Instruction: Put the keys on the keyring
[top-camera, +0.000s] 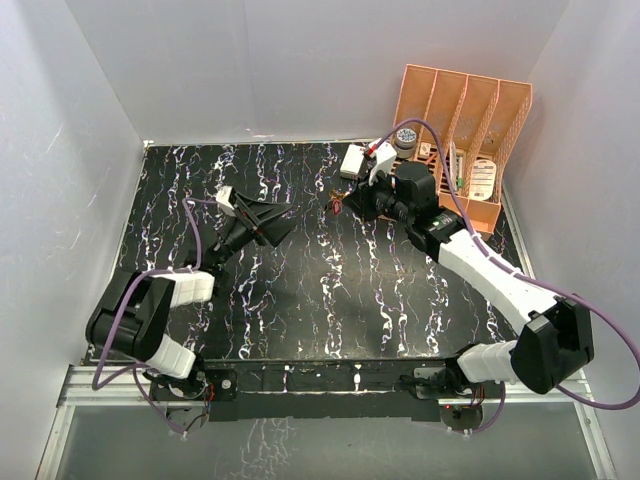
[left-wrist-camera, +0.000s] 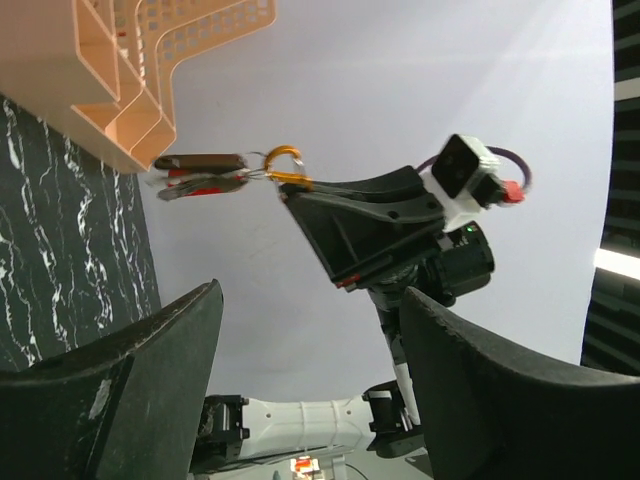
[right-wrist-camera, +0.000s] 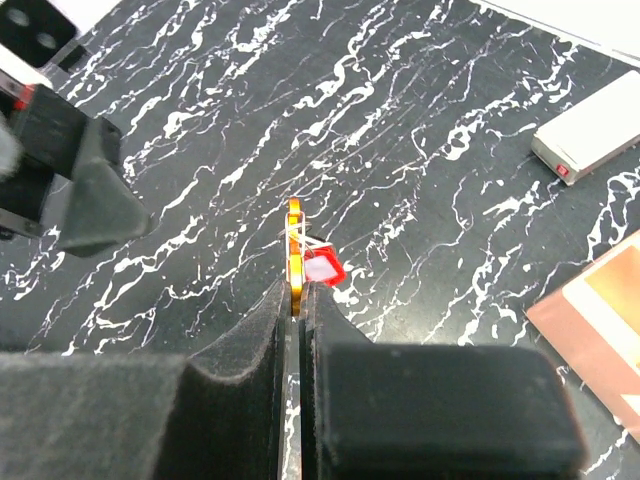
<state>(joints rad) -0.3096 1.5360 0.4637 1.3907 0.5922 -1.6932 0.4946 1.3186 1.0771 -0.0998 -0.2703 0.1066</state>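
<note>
My right end effector (right-wrist-camera: 296, 300) grips the keyring (right-wrist-camera: 294, 270) by its thin edge, the left end effector (left-wrist-camera: 312, 300) released, so a jolt could twist it free with the keys (left-wrist-camera: 200, 172).

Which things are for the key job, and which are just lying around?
For the job:
ring, pinched in the right gripper
red key and black key, hanging from the ring
left gripper, open and empty

Just lying around:
white box
peach rack with bits in it
</note>
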